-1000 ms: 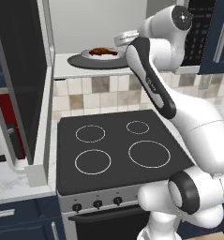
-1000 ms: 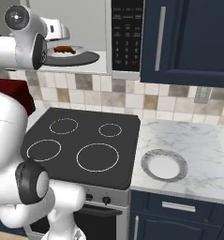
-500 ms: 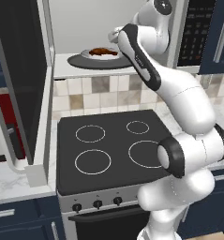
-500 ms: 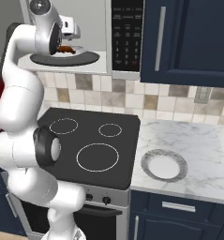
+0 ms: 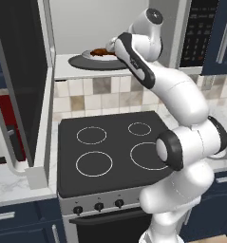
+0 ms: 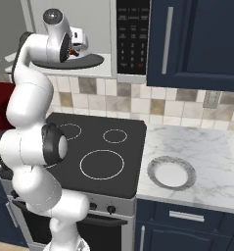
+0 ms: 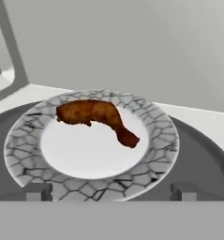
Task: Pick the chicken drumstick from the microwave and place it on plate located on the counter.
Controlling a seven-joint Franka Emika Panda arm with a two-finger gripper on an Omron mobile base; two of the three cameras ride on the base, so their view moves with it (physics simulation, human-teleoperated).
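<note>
The chicken drumstick (image 7: 97, 115) lies on a white plate with a grey crackled rim (image 7: 19, 150), which sits on the dark turntable (image 7: 202, 159) of the microwave (image 5: 96, 23). My gripper (image 7: 111, 192) is open, just short of the plate, fingertips (image 7: 38, 191) wide apart with nothing between them. From the left base I see the gripper (image 5: 112, 47) at the cavity's mouth, right beside the drumstick (image 5: 99, 51). The empty plate (image 6: 171, 172) rests on the counter (image 6: 206, 152), right of the stove.
The microwave door (image 5: 20, 85) stands open to the left of the cavity. The black button panel (image 6: 133, 39) is on the right. The black stovetop (image 5: 110, 147) lies below, under my raised arm. Navy cabinets (image 6: 197, 39) hang above the counter.
The arm has straightened upward and the hand has moved left into the microwave's mouth, closer to the drumstick. The jaws stayed open. Nothing else moved.
</note>
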